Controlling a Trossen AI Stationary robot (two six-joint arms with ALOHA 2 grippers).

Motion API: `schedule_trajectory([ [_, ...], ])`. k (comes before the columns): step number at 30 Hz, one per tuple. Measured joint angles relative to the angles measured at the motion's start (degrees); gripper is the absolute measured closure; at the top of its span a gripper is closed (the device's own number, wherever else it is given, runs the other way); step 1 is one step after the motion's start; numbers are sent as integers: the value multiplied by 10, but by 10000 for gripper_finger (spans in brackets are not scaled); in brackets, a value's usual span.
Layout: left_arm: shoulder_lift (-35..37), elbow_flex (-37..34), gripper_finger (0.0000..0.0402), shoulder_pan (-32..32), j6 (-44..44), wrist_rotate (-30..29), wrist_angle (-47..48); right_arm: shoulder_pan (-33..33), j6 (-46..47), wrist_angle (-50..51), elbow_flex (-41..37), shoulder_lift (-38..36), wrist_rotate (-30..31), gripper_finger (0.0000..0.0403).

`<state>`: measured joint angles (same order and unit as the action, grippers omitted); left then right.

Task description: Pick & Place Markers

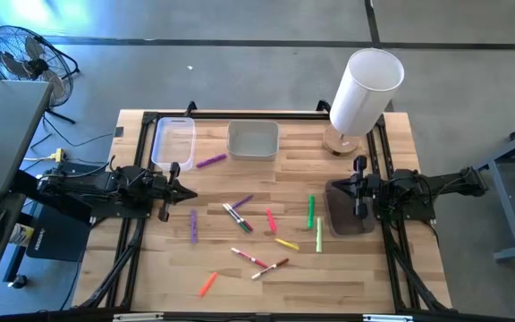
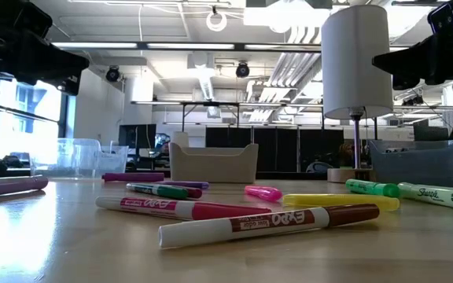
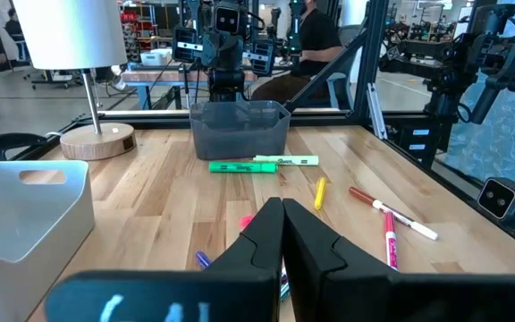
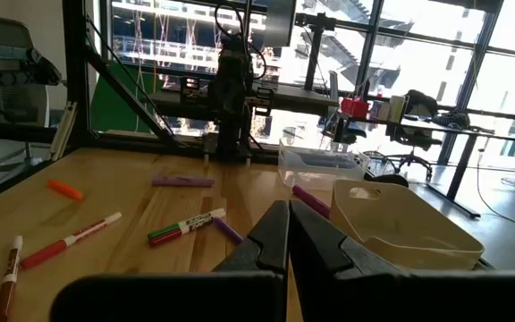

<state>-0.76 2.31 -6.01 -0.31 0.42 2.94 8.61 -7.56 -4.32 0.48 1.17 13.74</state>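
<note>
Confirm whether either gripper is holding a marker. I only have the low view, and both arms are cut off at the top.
Observer: Neither. The wrist views show the left gripper and the right gripper shut, fingers together, with nothing between them.
Operator: Any markers I can't see from down here?
Observer: Yes, an orange marker lies alone near the front left of the table, apart from the main scatter.
Operator: Is anything in the bins yet?
Observer: From above, no marker shows in the white bin or the clear bin. The grey bin is partly hidden under the right arm, so I can't tell there.
</note>
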Motion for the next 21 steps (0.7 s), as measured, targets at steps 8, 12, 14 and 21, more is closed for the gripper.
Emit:
schedule_trajectory([
  [8,0,0,401,0,0,0,-5,0,0,0,0,0,0,402],
  [12,0,-1,401,0,0,0,-10,0,0,0,0,0,0,402],
  [14,0,-2,401,0,0,1,-15,0,0,0,0,0,0,402],
  [21,-14,30,401,-12,-29,-10,-30,0,0,0,0,0,0,402],
])
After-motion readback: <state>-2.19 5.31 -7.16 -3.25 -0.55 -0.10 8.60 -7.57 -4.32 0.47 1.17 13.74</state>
